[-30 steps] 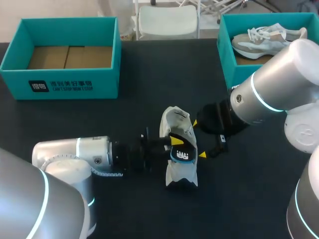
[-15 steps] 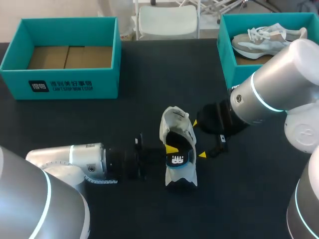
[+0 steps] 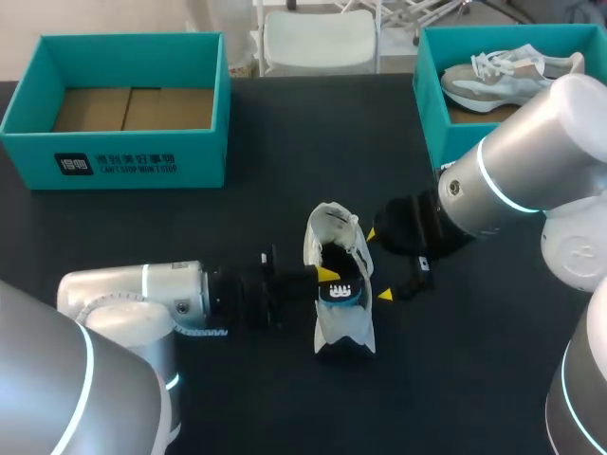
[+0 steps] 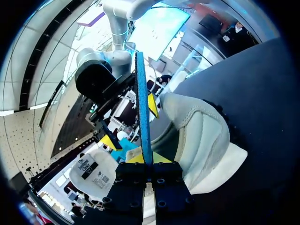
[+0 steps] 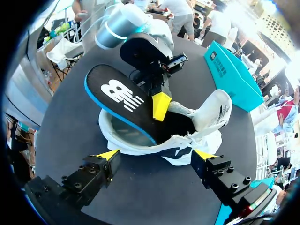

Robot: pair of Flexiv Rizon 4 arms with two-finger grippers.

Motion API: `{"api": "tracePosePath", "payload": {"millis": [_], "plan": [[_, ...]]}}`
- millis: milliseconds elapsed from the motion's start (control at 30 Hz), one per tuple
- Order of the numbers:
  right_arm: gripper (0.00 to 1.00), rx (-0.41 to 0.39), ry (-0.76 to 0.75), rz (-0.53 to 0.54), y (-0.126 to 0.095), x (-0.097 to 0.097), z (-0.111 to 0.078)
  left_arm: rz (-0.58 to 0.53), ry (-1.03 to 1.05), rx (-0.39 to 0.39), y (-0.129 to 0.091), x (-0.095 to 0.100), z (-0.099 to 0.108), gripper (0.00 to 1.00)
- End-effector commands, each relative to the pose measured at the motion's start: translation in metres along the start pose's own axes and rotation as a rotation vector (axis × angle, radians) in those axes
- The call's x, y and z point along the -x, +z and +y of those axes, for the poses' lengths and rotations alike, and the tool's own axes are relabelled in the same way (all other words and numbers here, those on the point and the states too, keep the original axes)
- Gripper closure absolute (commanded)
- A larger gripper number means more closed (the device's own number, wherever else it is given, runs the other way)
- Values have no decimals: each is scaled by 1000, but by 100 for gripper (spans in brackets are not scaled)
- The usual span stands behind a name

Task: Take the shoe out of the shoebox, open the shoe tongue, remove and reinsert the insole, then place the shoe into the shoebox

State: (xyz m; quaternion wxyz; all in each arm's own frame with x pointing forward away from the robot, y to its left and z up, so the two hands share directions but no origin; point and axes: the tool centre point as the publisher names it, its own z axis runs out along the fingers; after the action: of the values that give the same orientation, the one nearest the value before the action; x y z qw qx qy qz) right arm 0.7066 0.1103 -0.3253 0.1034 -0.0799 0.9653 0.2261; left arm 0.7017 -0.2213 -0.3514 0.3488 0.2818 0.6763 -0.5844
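Left gripper [image 4: 148, 161]: we read it as clamped on the insole [image 4: 142, 103]. Both yellow tips press on opposite faces of the thin sheet, which shows edge-on as a blue strip rising ahead of the fingers. From above, we see the insole as black with a blue rim. It is tilted, with one end down inside the opening of the shoe [image 3: 339, 334] and the other end standing clear above it.

The shoe is pale and rests on the black table [image 3: 285, 161] near its middle, between our two arms.

Right gripper [image 5: 157, 154]: the fingers are spread wide, with the tips just beside the shoe's right flank, one toward each end. We cannot tell whether either tip touches it.

At the far left of the table stands a teal box [image 3: 114, 156] with a bare cardboard floor. At the far right, a second teal box [image 3: 429, 114] holds another pale shoe [image 3: 503, 81].
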Motion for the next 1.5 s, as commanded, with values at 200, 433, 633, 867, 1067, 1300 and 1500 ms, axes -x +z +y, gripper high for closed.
{"api": "tracePosePath", "payload": {"millis": [200, 433, 633, 867, 1067, 1300, 1500], "plan": [[0, -1, 0, -4, 2, -1, 1, -18, 3, -18, -2, -1, -15, 76], [0, -1, 0, -4, 2, -1, 1, -17, 29, -44, -5, 6, -31, 73], [0, -1, 0, -4, 2, -1, 1, -19, 39, -69, -8, 7, -42, 73], [0, -1, 0, -4, 2, -1, 1, 15, 30, -75, -3, -2, -45, 100], [0, -1, 0, -4, 2, -1, 1, 31, 41, -63, 1, -7, -36, 100], [0, -1, 0, -4, 2, -1, 1, 57, 84, -30, 0, -1, -21, 100], [0, -1, 0, -4, 2, -1, 1, 69, 88, -4, 1, -2, -5, 100]]}}
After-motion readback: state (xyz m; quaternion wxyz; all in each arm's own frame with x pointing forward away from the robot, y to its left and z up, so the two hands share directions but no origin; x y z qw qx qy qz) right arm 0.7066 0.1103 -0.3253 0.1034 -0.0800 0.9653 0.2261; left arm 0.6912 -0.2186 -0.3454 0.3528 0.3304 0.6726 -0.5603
